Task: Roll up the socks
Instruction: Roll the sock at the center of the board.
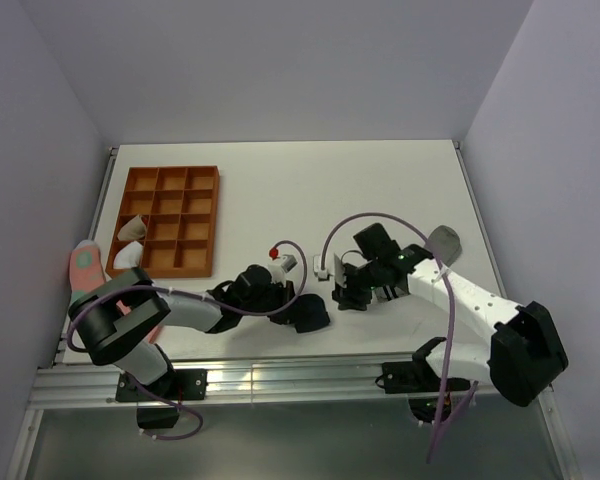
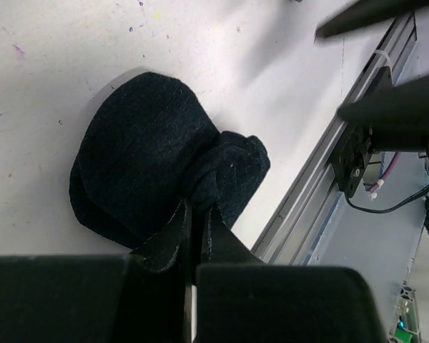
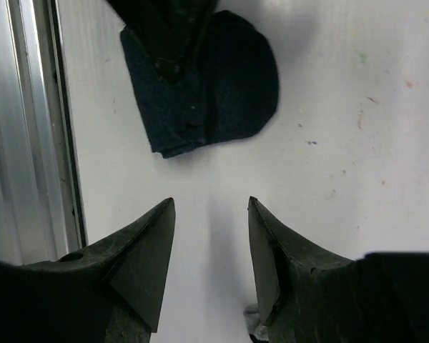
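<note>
Closest in the left wrist view, the black fingers (image 2: 173,232) of the left gripper (image 2: 198,214) are pressed together, pinching a bunched fold of the dark navy ankle sock (image 2: 146,153). That sock lies doubled over on the white table (image 2: 71,43), near its front edge and just beside the aluminium rail (image 2: 311,179). Next to it, the right gripper (image 3: 210,204) hovers over bare tabletop, its fingers spread with nothing between them. A grey ankle sock (image 1: 443,243) lies flat beyond the right arm, near the table's right side. Far left sits a brown compartment tray (image 1: 172,170) with two pale rolled bundles (image 1: 132,228) at its near-left corner, and a pink sock (image 1: 85,262) lies beside it.
</note>
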You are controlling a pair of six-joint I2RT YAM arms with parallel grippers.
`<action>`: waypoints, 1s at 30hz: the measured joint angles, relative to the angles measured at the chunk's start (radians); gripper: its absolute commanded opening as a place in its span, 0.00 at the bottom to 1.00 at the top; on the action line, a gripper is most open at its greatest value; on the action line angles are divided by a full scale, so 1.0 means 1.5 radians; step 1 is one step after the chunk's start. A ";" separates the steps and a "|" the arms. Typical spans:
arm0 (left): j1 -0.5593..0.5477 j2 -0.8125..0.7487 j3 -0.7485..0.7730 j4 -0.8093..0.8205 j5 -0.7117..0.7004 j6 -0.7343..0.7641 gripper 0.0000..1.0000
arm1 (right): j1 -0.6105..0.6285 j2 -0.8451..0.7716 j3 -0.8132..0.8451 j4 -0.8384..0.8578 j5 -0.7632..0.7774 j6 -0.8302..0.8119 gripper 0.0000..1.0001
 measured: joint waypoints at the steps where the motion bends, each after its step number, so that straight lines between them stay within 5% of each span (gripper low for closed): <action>1: 0.003 0.002 0.004 -0.007 0.006 -0.001 0.00 | 0.025 -0.011 -0.014 0.011 0.013 0.001 0.53; 7: 0.013 0.026 0.020 -0.016 0.042 -0.016 0.00 | 0.167 -0.042 -0.075 0.064 0.081 0.011 0.52; 30: 0.029 0.056 0.033 -0.008 0.098 -0.049 0.00 | 0.335 0.028 -0.107 0.197 0.235 0.036 0.50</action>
